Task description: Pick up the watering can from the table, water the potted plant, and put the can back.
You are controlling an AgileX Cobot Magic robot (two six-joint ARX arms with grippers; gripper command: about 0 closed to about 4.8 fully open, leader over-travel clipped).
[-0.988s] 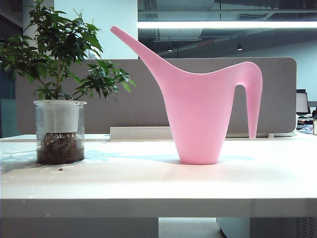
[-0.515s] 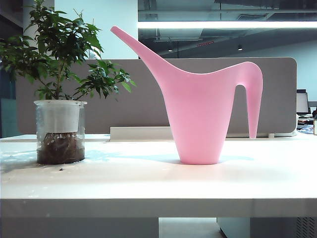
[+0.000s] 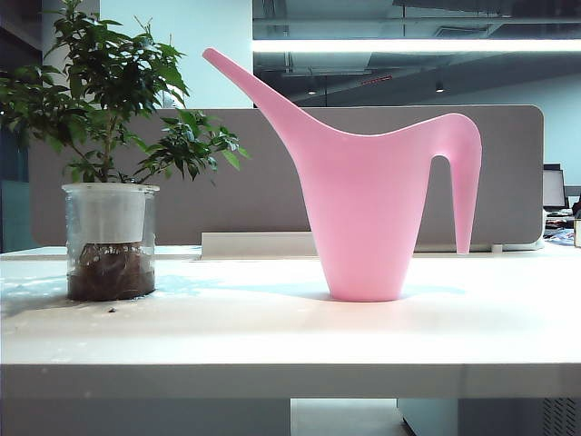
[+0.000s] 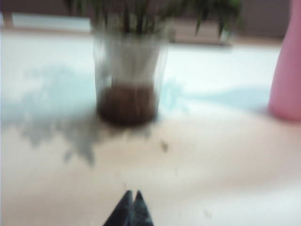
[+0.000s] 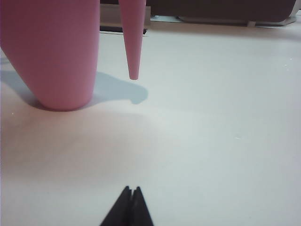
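Observation:
The pink watering can (image 3: 368, 218) stands upright on the white table (image 3: 272, 336), its spout rising toward the potted plant (image 3: 109, 182) at the left and its pointed handle tip hanging free on the right. Neither arm shows in the exterior view. In the blurred left wrist view my left gripper (image 4: 133, 193) is shut and empty, low over the table, well short of the potted plant (image 4: 128, 80); the watering can (image 4: 287, 75) shows at the frame's edge. My right gripper (image 5: 131, 189) is shut and empty, well back from the watering can (image 5: 56, 52) and its handle tip (image 5: 133, 70).
A grey-beige divider panel (image 3: 263, 182) backs the table. A pale raised strip (image 3: 254, 243) runs along its foot. A few soil crumbs (image 3: 112, 310) lie in front of the pot. The table's thick front edge (image 3: 272, 380) faces the exterior camera.

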